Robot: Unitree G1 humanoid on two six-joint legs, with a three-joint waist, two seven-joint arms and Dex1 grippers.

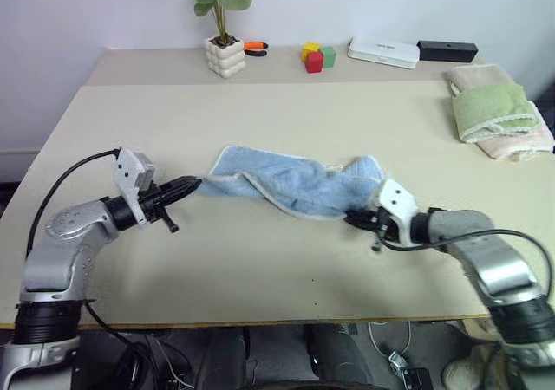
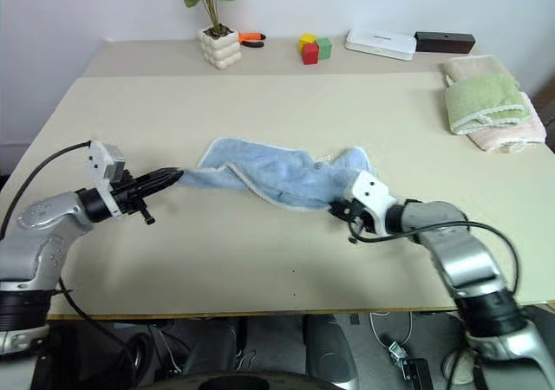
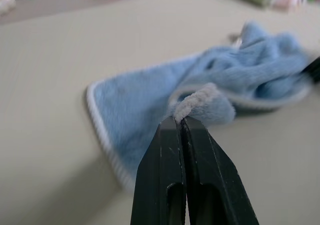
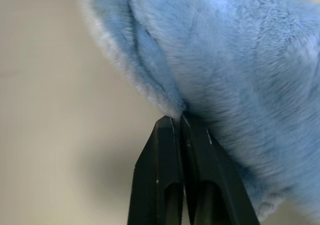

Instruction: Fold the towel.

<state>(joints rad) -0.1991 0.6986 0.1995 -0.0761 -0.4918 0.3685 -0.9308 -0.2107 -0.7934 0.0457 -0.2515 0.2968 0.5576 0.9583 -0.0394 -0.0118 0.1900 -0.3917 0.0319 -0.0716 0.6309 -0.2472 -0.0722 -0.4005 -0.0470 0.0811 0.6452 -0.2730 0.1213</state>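
Beige table (image 1: 260, 260), blue towel (image 1: 295, 182) pinched at both ends by left fingers (image 1: 186, 185), right fingers (image 1: 357, 220)

The light blue towel (image 1: 290, 185) stretches rumpled between both sets of jaws, one whitish-edged corner pinched at each end, its middle sagging on the table.
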